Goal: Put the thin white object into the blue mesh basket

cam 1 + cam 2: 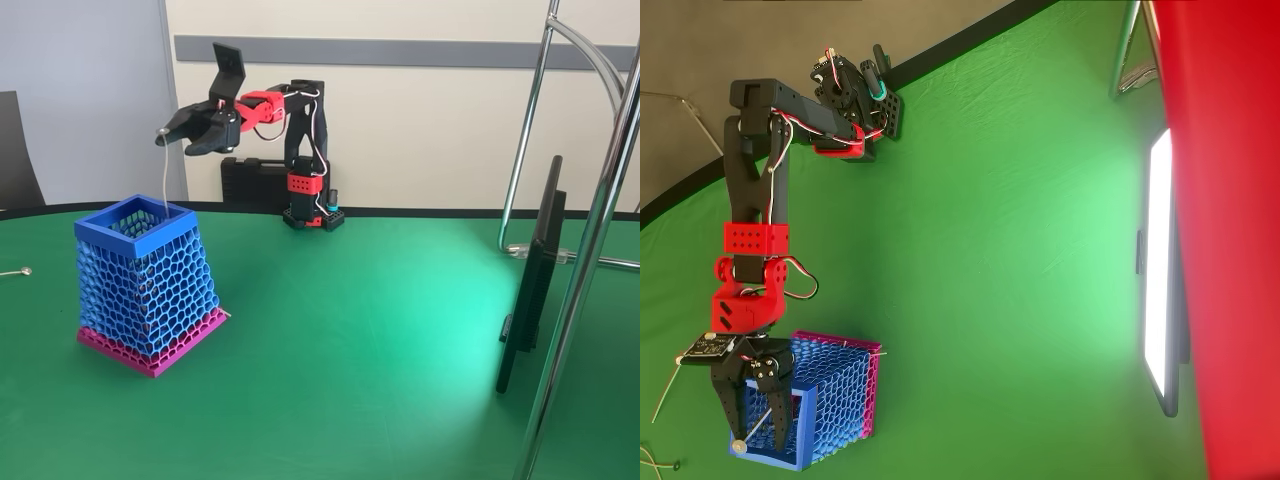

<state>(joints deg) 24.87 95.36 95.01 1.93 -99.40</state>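
The counter (380, 350) is a broad green cloth-like surface with a dark edge, smooth and bare across most of its width. Behind it stands a pale wall with a grey band. Chrome tubing rises at about 3 o'clock in the fixed view, with a dark flat screen standing edge-on beside it.

The arm (300, 150), black with red joints, is based at the far edge of the counter, around 12 o'clock in the fixed view, and reaches out toward 9 o'clock.

The basket (150, 285) stands upright at about 8 o'clock in the fixed view, with its blue rim on top and its pink base on the counter. Its opening is square and fairly narrow.

The end effector (185, 128) hovers above the basket rim, open, with the top end of the wire (164, 175) at one jaw tip. The wire hangs almost straight down from the jaw tip, and its lower end dips just inside the rim. In the overhead view the wire (758, 425) lies over the basket's mouth.

The wire looks very light and springy, likely to swing or slip from the pads.

A second thin pale piece (14, 272) lies on the counter at 9 o'clock, well apart.
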